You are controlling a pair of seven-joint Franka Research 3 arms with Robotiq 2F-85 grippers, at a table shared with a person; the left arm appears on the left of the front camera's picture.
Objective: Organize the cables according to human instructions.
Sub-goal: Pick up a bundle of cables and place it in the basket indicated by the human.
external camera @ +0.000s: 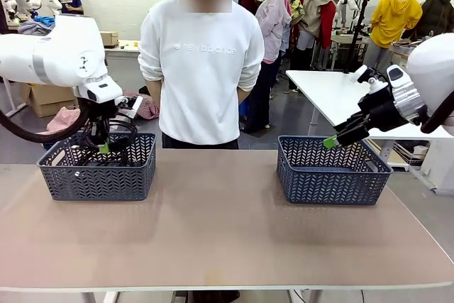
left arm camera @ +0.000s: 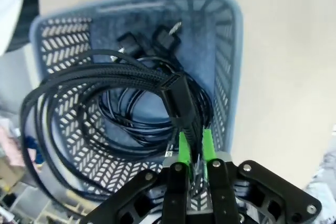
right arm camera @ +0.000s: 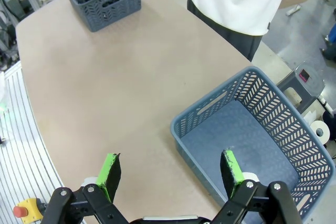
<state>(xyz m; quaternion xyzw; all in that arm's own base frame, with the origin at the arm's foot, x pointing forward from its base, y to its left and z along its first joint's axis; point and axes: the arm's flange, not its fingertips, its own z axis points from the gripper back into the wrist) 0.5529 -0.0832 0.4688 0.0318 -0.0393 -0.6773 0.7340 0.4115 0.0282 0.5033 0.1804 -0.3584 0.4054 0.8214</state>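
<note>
Left gripper (left arm camera: 192, 148) is clamped on one coiled cable (left arm camera: 105, 85), lifted over the left basket (external camera: 97, 173), remaining cables (left arm camera: 147, 114) below inside. Right gripper (right arm camera: 170, 174) spread wide, holding nothing, above the right basket (right arm camera: 210, 103), across the desk (external camera: 227, 232). Right arm nearer.

Perforated plastic basket (left arm camera: 228, 77); braided-sheath cable (left arm camera: 105, 74); matt tabletop (external camera: 227, 232).

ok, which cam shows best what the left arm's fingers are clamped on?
Left wrist view: green-padded fingers pinch a braided black cable above the blue plastic basket. Front view shows it partly hidden by the arm; right wrist view shows it tiny and far.
</note>
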